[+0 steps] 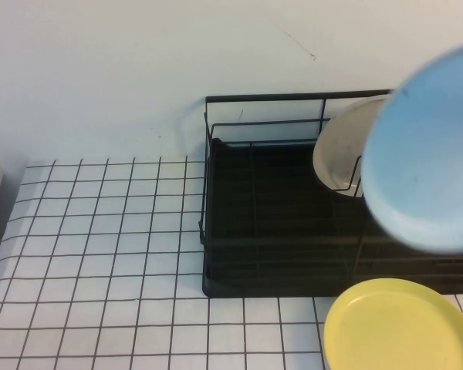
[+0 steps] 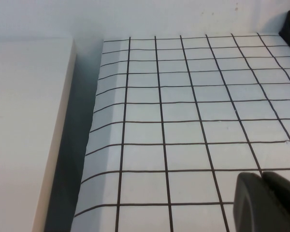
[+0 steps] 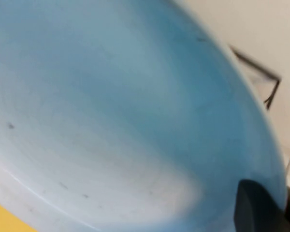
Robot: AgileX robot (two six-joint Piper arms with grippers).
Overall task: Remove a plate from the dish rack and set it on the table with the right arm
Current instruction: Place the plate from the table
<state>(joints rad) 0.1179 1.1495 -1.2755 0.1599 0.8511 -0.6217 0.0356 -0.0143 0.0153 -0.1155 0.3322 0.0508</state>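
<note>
White gridded cloth covers the table (image 1: 100, 247), backed by a pale wall. From above I count three plates: one light-blue plate (image 1: 428, 154) raised above the dish rack (image 1: 278, 231) at right, one whitish-grey plate (image 1: 343, 150) standing inside it, one yellow plate (image 1: 401, 327) on the near-right cloth. My left gripper (image 2: 268, 203) hangs low over bare grid near the cloth's left edge, beside a white ledge (image 2: 24, 125); I cannot tell its finger state. My right gripper (image 3: 266, 208) sits at the blue plate's rim; its grip I cannot tell.

Left gripper (image 2: 268, 203) low; right gripper (image 3: 266, 208) apparently clamped.

A staged test bench: grid-printed cloth table (image 1: 100, 254), bare white wall (image 1: 139, 62), lone dish rack (image 1: 270, 231).
</note>
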